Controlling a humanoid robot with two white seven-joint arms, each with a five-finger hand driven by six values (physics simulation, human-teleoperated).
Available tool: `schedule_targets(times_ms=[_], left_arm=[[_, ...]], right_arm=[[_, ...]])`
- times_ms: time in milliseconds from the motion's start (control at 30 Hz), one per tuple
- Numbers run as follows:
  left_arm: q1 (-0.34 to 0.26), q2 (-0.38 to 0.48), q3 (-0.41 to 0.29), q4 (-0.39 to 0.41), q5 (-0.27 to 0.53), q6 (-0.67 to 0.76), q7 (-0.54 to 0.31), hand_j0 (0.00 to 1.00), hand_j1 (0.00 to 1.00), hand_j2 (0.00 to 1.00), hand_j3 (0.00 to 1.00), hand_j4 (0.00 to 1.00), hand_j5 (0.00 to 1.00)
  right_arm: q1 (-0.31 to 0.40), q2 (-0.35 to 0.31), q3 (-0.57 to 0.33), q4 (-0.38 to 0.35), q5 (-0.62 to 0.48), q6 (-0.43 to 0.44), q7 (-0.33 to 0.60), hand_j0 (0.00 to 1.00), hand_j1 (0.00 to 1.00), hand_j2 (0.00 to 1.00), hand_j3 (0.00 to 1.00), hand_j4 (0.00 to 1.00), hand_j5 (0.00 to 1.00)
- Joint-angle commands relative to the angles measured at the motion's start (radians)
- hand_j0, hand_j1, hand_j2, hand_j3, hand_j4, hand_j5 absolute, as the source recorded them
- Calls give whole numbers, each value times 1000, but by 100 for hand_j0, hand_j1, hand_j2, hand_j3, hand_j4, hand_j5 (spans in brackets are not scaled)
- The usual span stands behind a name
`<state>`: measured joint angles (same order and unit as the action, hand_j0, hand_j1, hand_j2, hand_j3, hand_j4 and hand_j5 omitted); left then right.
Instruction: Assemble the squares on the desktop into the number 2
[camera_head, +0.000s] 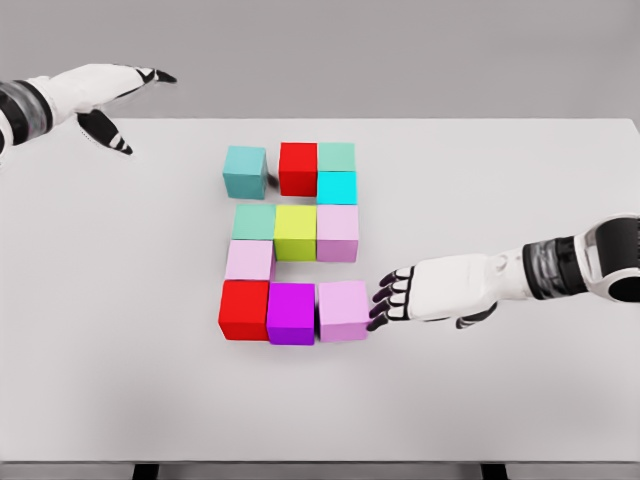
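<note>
Head view. Right hand low on the desk, palm down, fingers loosely extended and grasping nothing, dark tips touching or just short of the right face of the pale pink cube; contact itself not resolvable. Probably placed so for a sideways nudge, closing that cube against its row. Just beyond the fingertips, away from the palm: magenta cube, then red cube, forming the bottom bar of the figure. Farther off, up and across from the fingertips: pink cube on the left column, then a middle bar of green cube, yellow-green cube and lilac cube. Beyond that, cyan cube as right column, topped by mint cube and a second red cube. Teal cube well apart from these fingers, with a visible gap before the upper red one, likely the last piece left to close. Overall a blocky, recognisable 2, mid-desk, top-left corner loose. Left hand raised at the far left edge, fingers spread and holding nothing, well clear of all cubes, apparently parked out of the way.
</note>
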<state>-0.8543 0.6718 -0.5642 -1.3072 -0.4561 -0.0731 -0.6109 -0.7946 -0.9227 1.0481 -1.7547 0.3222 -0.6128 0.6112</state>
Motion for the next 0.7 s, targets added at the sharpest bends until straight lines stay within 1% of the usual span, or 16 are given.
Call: schedule_targets(times_ms=[0, 33, 67, 100, 133, 167, 233, 267, 300, 367, 433, 467, 533, 567, 667], left_arm=[[-11, 52, -109, 9, 4, -90, 0, 100, 100, 100, 100, 100, 100], [-34, 61, -149, 16, 2, -90, 0, 100, 100, 100, 100, 100, 100], [-110, 63, -279, 66, 13, -91, 0, 100, 100, 100, 100, 100, 100], [-178, 58, -391, 117, 51, -122, 0, 100, 100, 100, 100, 100, 100], [-230, 58, -477, 160, 102, -169, 0, 100, 100, 100, 100, 100, 100], [-293, 58, -589, 206, 157, -223, 0, 100, 100, 100, 100, 100, 100], [-356, 55, -729, 249, 223, -238, 0, 100, 100, 100, 100, 100, 100], [-362, 52, -758, 261, 226, -238, 0, 100, 100, 100, 100, 100, 100], [-367, 46, -766, 276, 228, -241, 0, 100, 100, 100, 100, 100, 100], [-371, 43, -793, 283, 226, -243, 0, 100, 100, 100, 100, 100, 100], [-377, 22, -812, 292, 215, -248, 0, 100, 100, 100, 100, 100, 100], [-387, -6, -824, 318, 209, -248, 0, 100, 100, 100, 100, 100, 100], [-390, -75, -826, 396, 179, -248, 0, 100, 100, 100, 100, 100, 100], [-390, -93, -826, 414, 174, -248, 0, 100, 100, 100, 100, 100, 100], [-390, -106, -826, 414, 163, -248, 0, 100, 100, 100, 100, 100, 100]], right_arm=[[0, 4, 4, 0, -5, 2, 0, 100, 100, 100, 100, 100, 100], [0, 4, 4, 0, -5, 2, 0, 100, 100, 100, 100, 100, 100], [0, 2, 4, 0, -5, 2, 0, 100, 100, 100, 100, 100, 100], [0, -1, 4, 0, -5, 2, 0, 100, 100, 100, 100, 100, 100], [0, -5, 3, 0, -5, 2, 0, 100, 100, 100, 100, 100, 100], [0, -8, 3, 0, -5, 2, 0, 100, 100, 100, 100, 100, 100], [0, -12, 3, 1, -5, 2, 0, 100, 100, 100, 100, 100, 100], [0, -16, 3, 0, -5, 2, 0, 100, 100, 100, 100, 100, 100], [0, -16, 3, 0, -5, 2, 0, 100, 100, 100, 100, 100, 100], [-2, -16, 3, 0, -5, 2, 0, 100, 100, 100, 100, 100, 100], [-3, -15, 3, 1, -5, 2, 0, 100, 100, 100, 100, 100, 100], [-5, -15, 3, 1, -5, 2, 0, 100, 100, 100, 100, 100, 100], [-5, -15, 3, 1, -5, 2, 0, 100, 100, 100, 100, 100, 100], [-6, -15, 1, 4, -5, 2, 0, 100, 100, 100, 100, 100, 100], [-6, -12, 3, 9, 0, 2, 0, 100, 100, 100, 100, 100, 100]])
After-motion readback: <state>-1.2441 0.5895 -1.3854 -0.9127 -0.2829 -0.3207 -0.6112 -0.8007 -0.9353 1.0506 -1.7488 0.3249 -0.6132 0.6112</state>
